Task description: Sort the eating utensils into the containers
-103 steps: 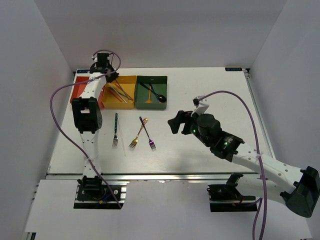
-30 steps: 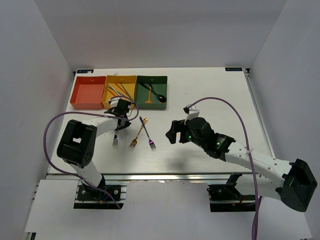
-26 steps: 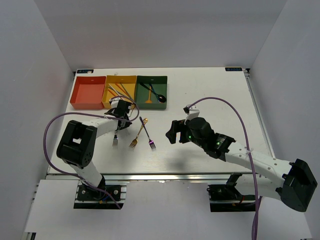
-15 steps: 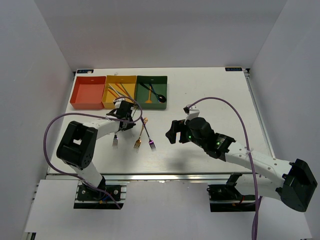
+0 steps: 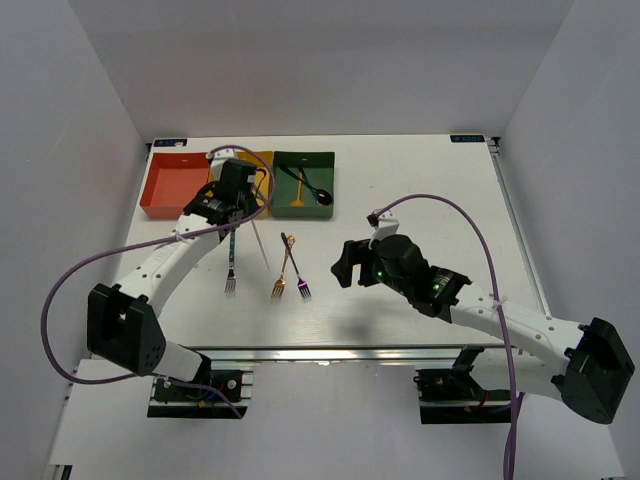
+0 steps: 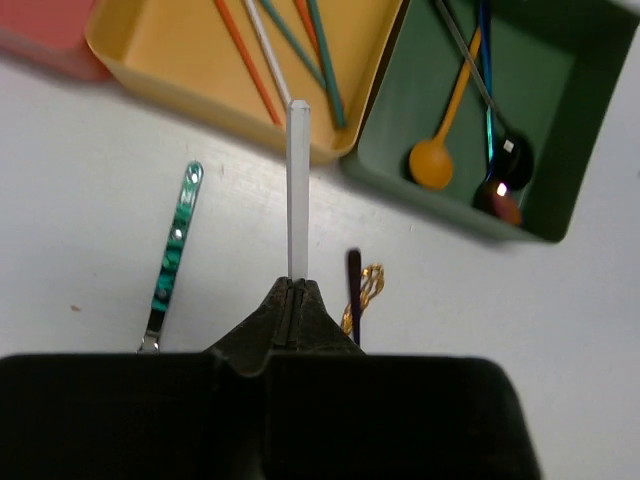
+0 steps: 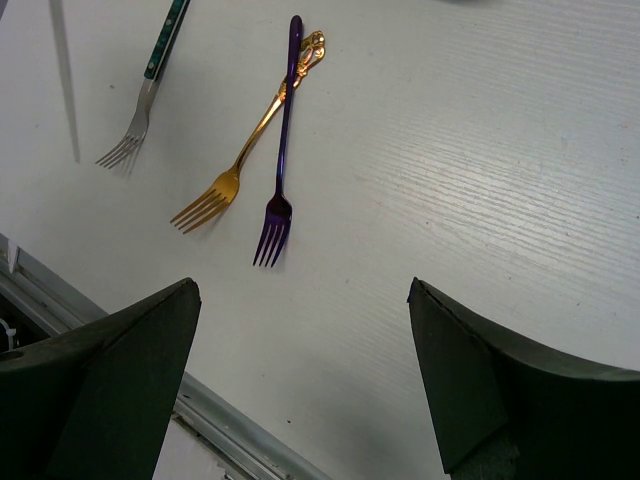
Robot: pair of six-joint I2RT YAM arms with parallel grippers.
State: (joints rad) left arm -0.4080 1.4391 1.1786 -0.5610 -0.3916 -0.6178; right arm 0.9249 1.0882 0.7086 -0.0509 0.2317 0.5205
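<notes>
Grips a pale chopstick (image 6: 297,190) in L claw (image 6: 293,290), clenched tight on one end, rest of the stick poking straight out ahead, clear of the surface (image 6: 80,200). Just left of the stick, flat on the surface: teal-handled fork (image 6: 172,255), handle end toward the trays, tines back toward the claw. Just right of it, close by the claw tips: top ends of a purple fork (image 7: 283,140) and a gold fork (image 7: 245,150), handles crossing near the top, tines spread apart. Further ahead of L claw, in line w/ the stick's tip: yellow tray (image 6: 150,50) w/ several chopsticks (image 6: 325,50) inside, orange, white and teal, lying slantwise. Ahead-right: dark green tray (image 6: 570,120), wall to wall w/ the yellow one, holding a gold-orange spoon (image 6: 440,140) and dark spoons (image 6: 505,165). Ahead-left, on the yellow tray's other side: red-orange tray (image 5: 170,185). Holds R claw (image 7: 300,300) spread wide, grasping nothing, above bare surface well off to the right of L claw. Ahead and left of its fingers: same gold + purple forks, w/ the teal fork further left again.
</notes>
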